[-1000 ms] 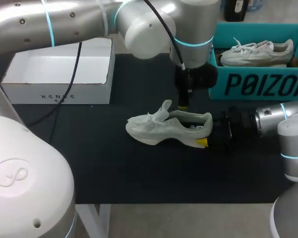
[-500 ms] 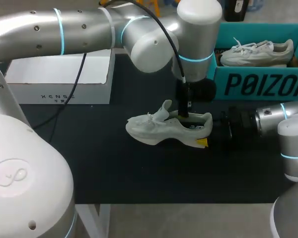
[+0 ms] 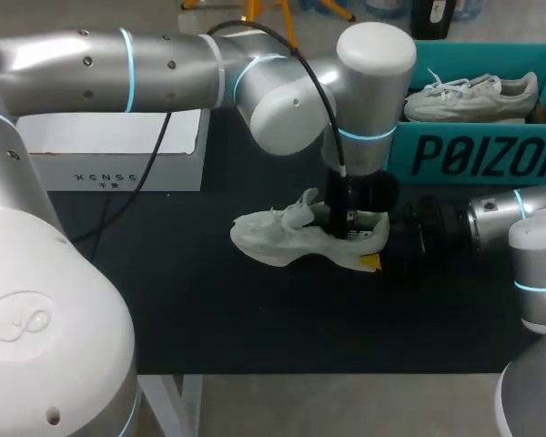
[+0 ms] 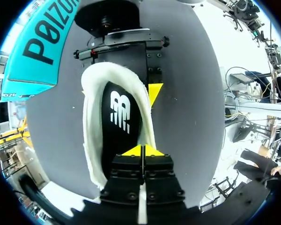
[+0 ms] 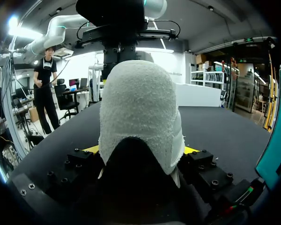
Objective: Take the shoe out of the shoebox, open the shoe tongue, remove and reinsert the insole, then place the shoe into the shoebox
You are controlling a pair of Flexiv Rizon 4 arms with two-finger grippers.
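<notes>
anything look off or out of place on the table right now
Nothing stands out. The shoe sits upright, heel clamped in the right hand, and the left hand, shut, is over the insole.

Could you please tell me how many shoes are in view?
2. A grey shoe on the table, heel in the right claw; a white shoe in the teal box. The white box is partly hidden.
</notes>
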